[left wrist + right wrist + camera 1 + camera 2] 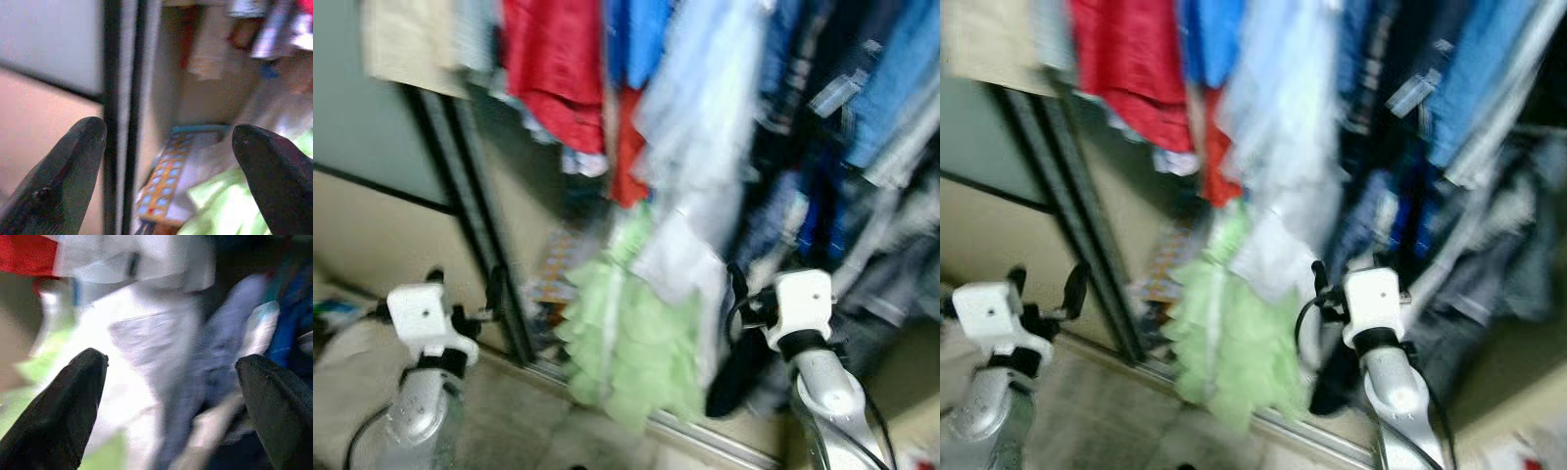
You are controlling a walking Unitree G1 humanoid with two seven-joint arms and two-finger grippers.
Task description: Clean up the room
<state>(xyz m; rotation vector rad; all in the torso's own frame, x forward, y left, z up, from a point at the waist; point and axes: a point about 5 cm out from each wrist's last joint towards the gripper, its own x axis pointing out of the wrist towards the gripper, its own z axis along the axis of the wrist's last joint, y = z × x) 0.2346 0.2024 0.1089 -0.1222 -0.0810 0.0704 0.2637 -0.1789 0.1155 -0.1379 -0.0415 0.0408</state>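
I face an open wardrobe full of hanging clothes: a red garment point(553, 59), a pale blue sheer dress point(705, 108), a light green frilly dress point(626, 333) that reaches down to the door track, and dark and blue clothes point(862, 88) on the right. My left gripper point(168, 142) is open, its fingers spread before the dark sliding-door frame point(120, 107). My right gripper point(171, 372) is open too, held close to the white and pale blue fabric point(146, 338). Nothing sits between either pair of fingers.
The dark door frame point(475, 215) runs down the wardrobe's left side, with a green and beige panel point(372, 196) beside it. A patterned box or book point(164, 178) lies on the wardrobe floor. The metal track point(705, 436) crosses the floor in front.
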